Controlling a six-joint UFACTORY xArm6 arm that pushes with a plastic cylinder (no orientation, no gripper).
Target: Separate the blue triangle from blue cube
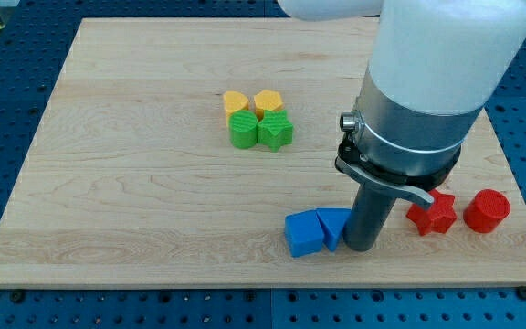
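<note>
The blue cube (pixel 302 234) lies near the view's bottom edge of the wooden board (pixel 135 183). The blue triangle (pixel 334 224) touches its right side. The dark rod comes down just right of the triangle, and my tip (pixel 364 247) rests on the board against the triangle's right edge. The arm's white and grey body (pixel 427 82) fills the view's upper right.
A red star block (pixel 432 214) and a red cylinder (pixel 487 211) lie right of the rod. Two yellow blocks (pixel 251 102) and two green blocks (pixel 259 131) cluster near the board's centre. The board's bottom edge runs close below the blue blocks.
</note>
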